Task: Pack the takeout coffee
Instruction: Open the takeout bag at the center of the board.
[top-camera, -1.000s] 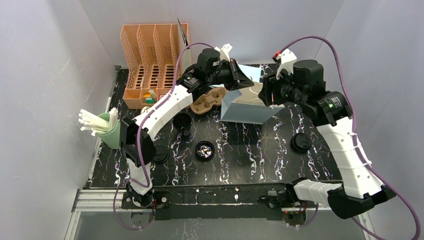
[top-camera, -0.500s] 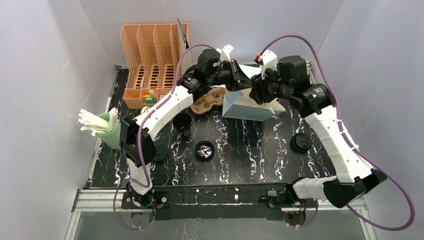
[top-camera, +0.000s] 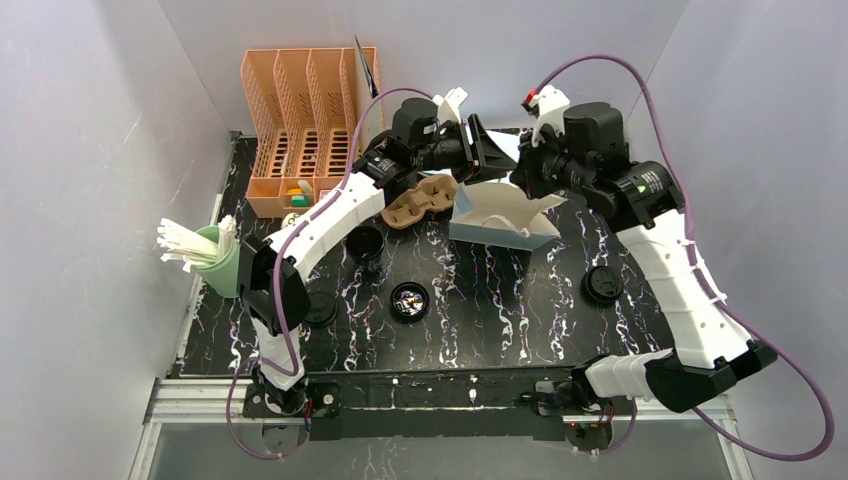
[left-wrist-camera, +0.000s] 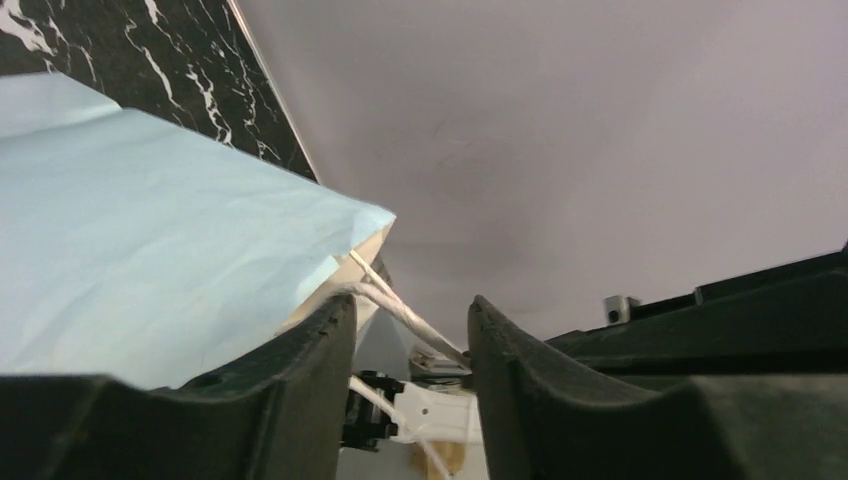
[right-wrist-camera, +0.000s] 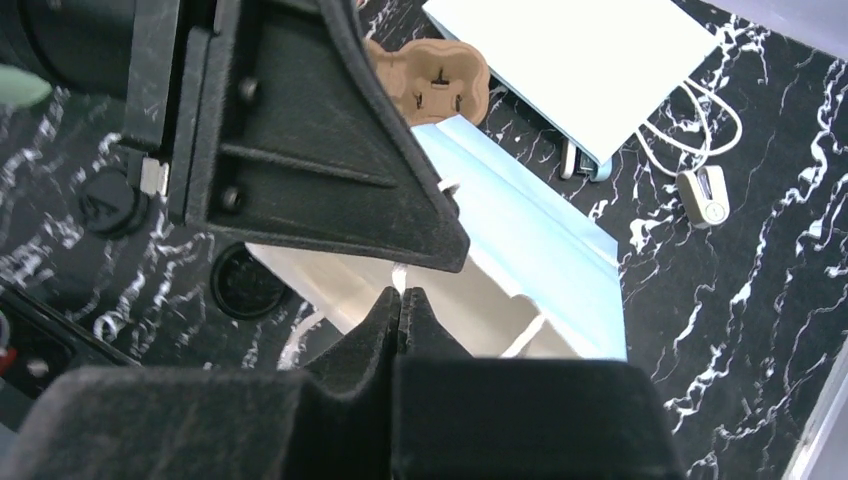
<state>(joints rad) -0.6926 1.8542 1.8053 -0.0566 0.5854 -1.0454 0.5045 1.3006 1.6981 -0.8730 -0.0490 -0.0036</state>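
nothing is packed yet: the dark cups (top-camera: 365, 243) and a lid (top-camera: 603, 285) sit loose on the counter (top-camera: 500, 320), none in the pulp carrier (top-camera: 420, 198) or blue bag (top-camera: 495, 228). the left gripper (left-wrist-camera: 410, 310) jaws stand parted around the bag's white handle (left-wrist-camera: 420, 325). the right gripper (right-wrist-camera: 400, 295) jaws are pressed shut at the bag's mouth; whether they pinch paper i cannot tell.

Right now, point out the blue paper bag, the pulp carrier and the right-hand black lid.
blue paper bag (top-camera: 490, 236), top external view, on its blue side panel.
pulp carrier (top-camera: 420, 198), top external view, between its two wells.
black lid (top-camera: 603, 284), top external view, on its top.
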